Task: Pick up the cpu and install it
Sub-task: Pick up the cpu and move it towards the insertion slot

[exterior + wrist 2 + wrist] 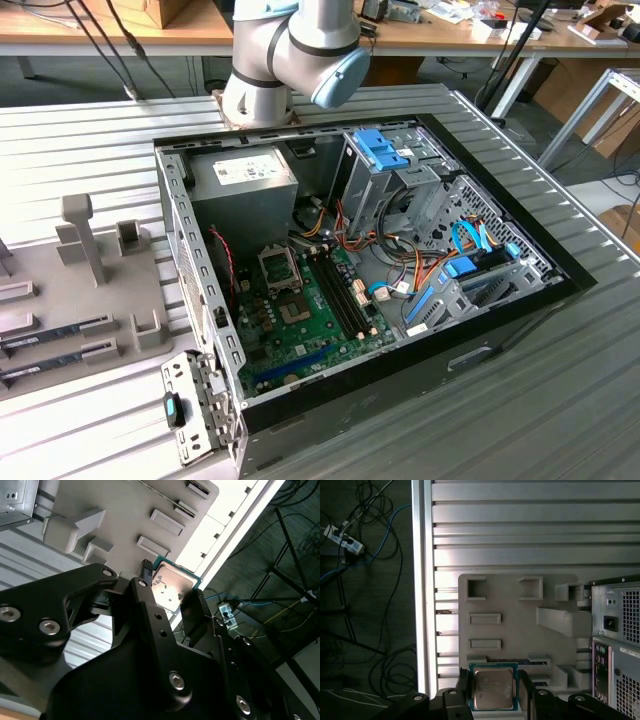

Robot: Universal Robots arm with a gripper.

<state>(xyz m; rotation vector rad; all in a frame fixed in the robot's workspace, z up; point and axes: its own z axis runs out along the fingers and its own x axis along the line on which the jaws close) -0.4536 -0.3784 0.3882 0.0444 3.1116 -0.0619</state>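
Surface: ribbed metal desk (520, 530) in a workshop, with dark floor and loose cables (365, 555) past its rim.
Landmark: open computer case (400, 300) lying on its side with the green board facing up. Its vented back panel shows in the first wrist view.
Cpu: the cpu (493, 690), silver top with a thin green rim, is held outside the case. It is above the grey parts tray (520, 625) that lies beside the case, and is seen in both wrist views.
Hand: the black hand (171, 585) is closed on the cpu, one finger on each of two opposite edges.
Risk: the grip is only on thin edges, so a jolt or knock could tilt or slip the chip. A drop here would likely land on the tray. It could also fall to the floor beyond the desk rim, which lies on the chip's side away from the case.
Edges: the case's raised metal wall (180, 230) stands between tray and board, and a low pass could clip it.
Open room: the socket (277, 265) sits inside the case close to the power-supply box (243, 180). Coloured wires (370, 245) and memory slots (345, 290) are nearby, so room seems tight there. Above the case it looks free.
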